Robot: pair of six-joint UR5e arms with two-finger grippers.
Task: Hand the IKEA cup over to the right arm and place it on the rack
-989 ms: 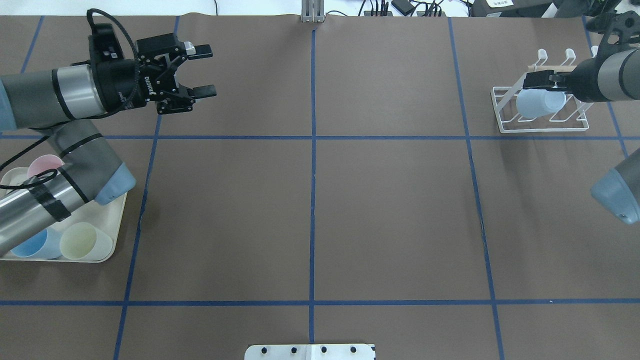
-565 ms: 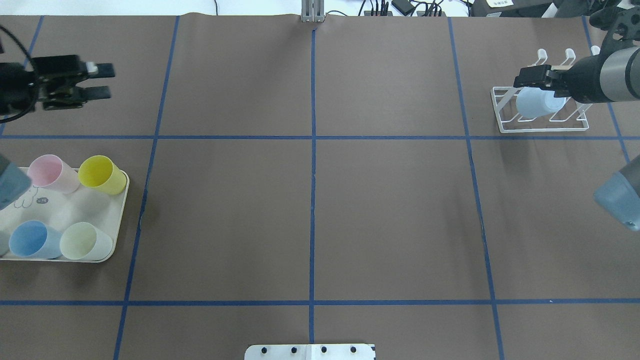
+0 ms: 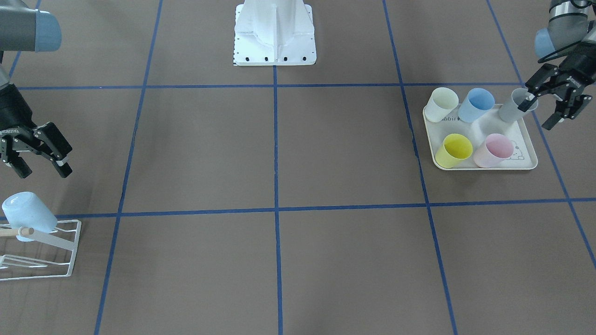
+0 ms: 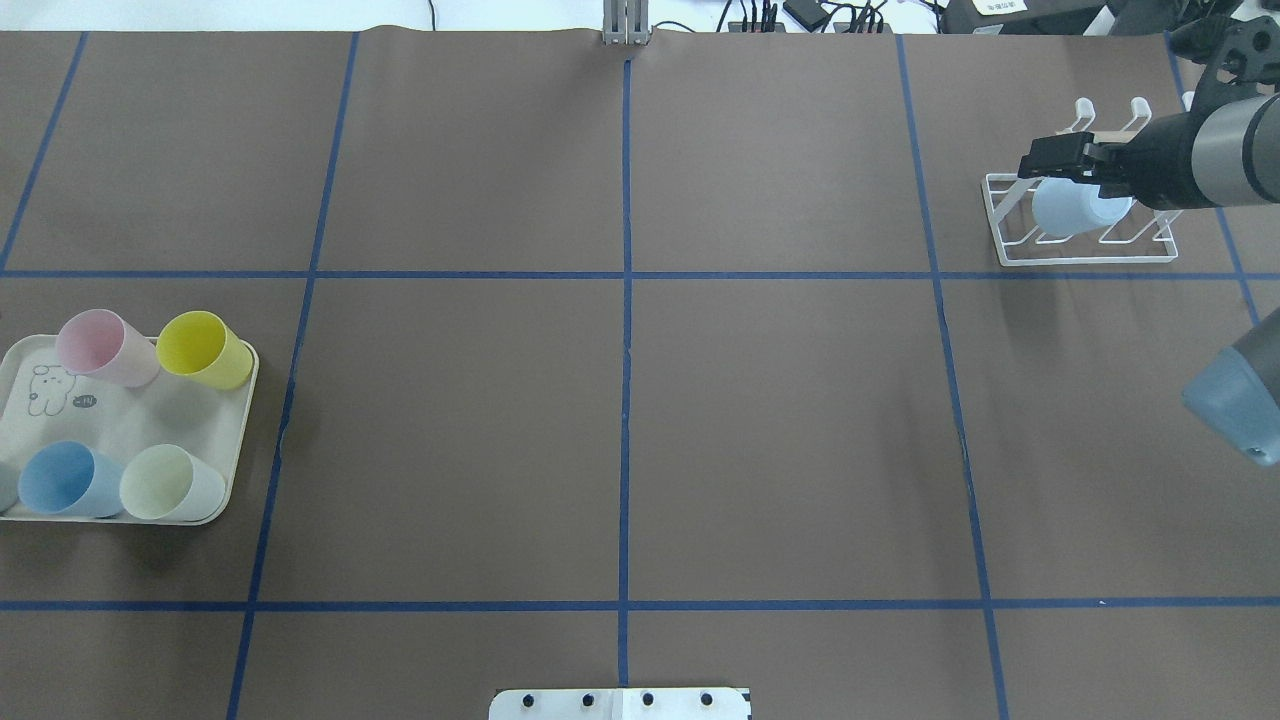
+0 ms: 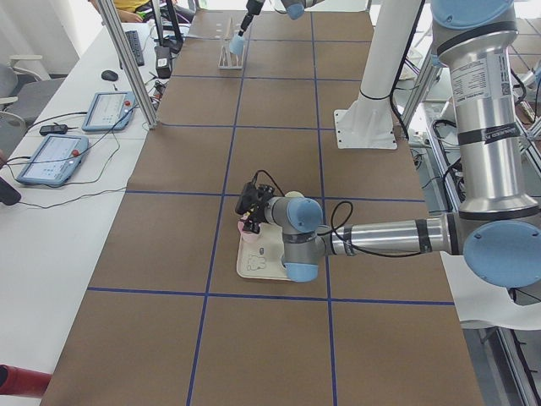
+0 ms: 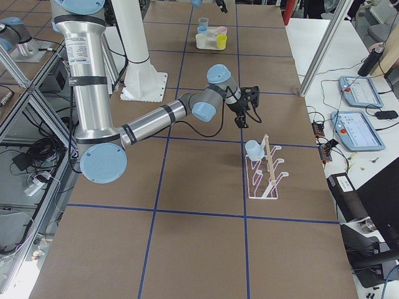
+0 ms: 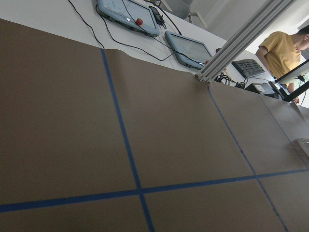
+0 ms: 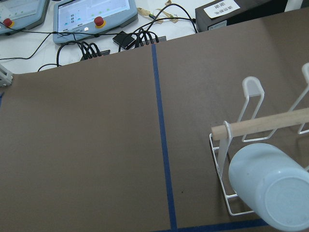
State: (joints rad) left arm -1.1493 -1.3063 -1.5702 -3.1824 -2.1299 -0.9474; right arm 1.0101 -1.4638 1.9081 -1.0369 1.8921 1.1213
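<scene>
A pale blue cup (image 4: 1072, 208) hangs upside down on the wooden peg of the white wire rack (image 4: 1085, 258); it also shows in the right wrist view (image 8: 275, 186). My right gripper (image 3: 43, 171) is open and empty, just beside and above that cup, not touching it. My left gripper (image 3: 534, 117) is open over the far corner of the cream tray (image 3: 521, 164). Its fingers (image 3: 525, 101) are well above a grey cup (image 3: 511, 107). The left gripper is out of the overhead view.
The tray also holds a cream cup (image 3: 441, 103), a blue cup (image 3: 476, 103), a yellow cup (image 3: 454, 149) and a pink cup (image 3: 494, 149). The robot's white base (image 3: 274, 32) stands at mid table. Tablets and cables lie past the far edge.
My left arm has swung out of the overhead view to the left, over the tray, uncovering its cups. My right gripper has shifted slightly leftward above the cup on the rack.
</scene>
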